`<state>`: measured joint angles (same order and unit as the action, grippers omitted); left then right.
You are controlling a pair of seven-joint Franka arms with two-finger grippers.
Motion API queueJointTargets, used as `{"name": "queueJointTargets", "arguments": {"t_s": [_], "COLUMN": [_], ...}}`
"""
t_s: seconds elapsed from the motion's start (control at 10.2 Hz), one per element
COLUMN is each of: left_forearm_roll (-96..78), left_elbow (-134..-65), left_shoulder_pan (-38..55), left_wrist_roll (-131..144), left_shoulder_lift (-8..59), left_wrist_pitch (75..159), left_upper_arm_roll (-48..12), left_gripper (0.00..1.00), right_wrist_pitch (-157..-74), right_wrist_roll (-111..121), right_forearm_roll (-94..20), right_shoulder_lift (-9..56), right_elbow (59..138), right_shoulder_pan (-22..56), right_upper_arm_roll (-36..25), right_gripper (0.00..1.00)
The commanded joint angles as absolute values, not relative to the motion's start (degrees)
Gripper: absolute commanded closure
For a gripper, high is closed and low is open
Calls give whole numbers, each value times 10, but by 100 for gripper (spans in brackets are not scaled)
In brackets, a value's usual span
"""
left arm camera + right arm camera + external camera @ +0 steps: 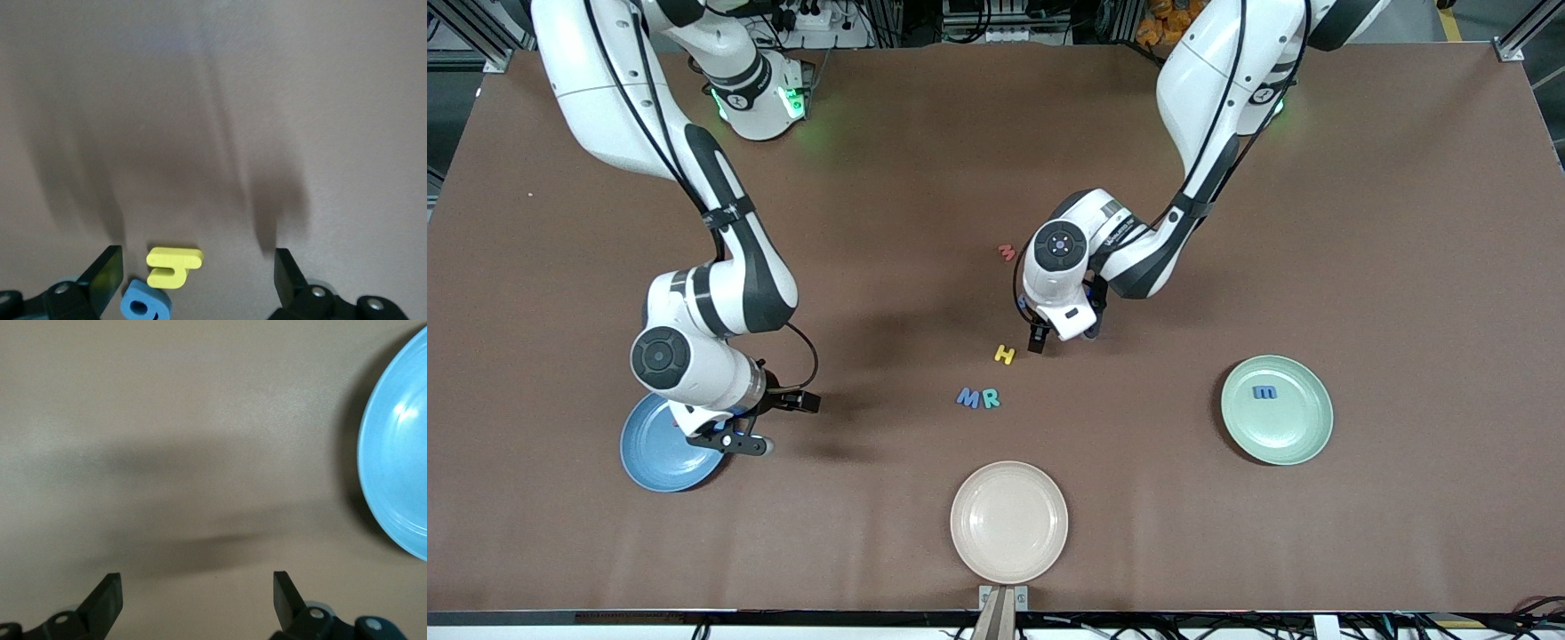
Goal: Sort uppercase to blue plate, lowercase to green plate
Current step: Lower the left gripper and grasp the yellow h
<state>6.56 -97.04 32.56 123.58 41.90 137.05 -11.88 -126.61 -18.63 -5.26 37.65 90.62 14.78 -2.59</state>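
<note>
My right end effector (769, 422) hangs over the counter (1405, 222) at the rim of the blue plate (654, 449), fingers spread and holding nothing. My own wrist covers part of that plate, so I cannot tell what lies in it; in my right wrist view only an arc of it (400, 453) shows, cut off at the edge.

Between my two end effectors, near the middle of the counter, the blue M (967, 397) and the teal R (991, 399) lie side by side, touching or nearly so, and read upright from the front camera. The cream plate (1009, 523) sits nearer to that camera than they do. The yellow H (1005, 355) lies tilted just beside my left end effector (1064, 340), and the red m (1007, 252) lies beside my left wrist, too small to read its heading.

My left end effector is low over the counter, fingers spread and empty. In my left wrist view the yellow y (173, 267) lies flat between my fingers, its long axis running across from one finger toward the other, with a blue g-like letter (145, 303) touching it, cut off at the edge. My wrist nearly hides both in the front view.

The green plate (1294, 436) sits toward my left arm's end of the counter, well apart from my left end effector, with the blue m (1264, 392) in it.
</note>
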Motion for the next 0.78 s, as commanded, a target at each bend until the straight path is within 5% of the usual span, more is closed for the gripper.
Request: {"name": "queueJointTargets", "arguments": {"t_s": [0.0,0.68], "left_forearm_roll": [74,76], "left_elbow": [-962,-966], "left_shoulder_pan": [329,329], "left_wrist_roll": [1263,1272], "left_shoulder_lift": [427,434], "left_wrist_pitch": [1373,1373], "left_upper_arm_roll": [-128,-131], "left_gripper": [0,2], "right_wrist_pitch": [-1257,-1257], "right_wrist_roll": [-178,-178], "right_forearm_roll": [-59,-58], "right_shoulder_lift": [375,375], "right_elbow": [900,901], "right_shoulder_pan": [144,145], "right_upper_arm_roll": [-23,-24], "right_gripper": [0,0]}}
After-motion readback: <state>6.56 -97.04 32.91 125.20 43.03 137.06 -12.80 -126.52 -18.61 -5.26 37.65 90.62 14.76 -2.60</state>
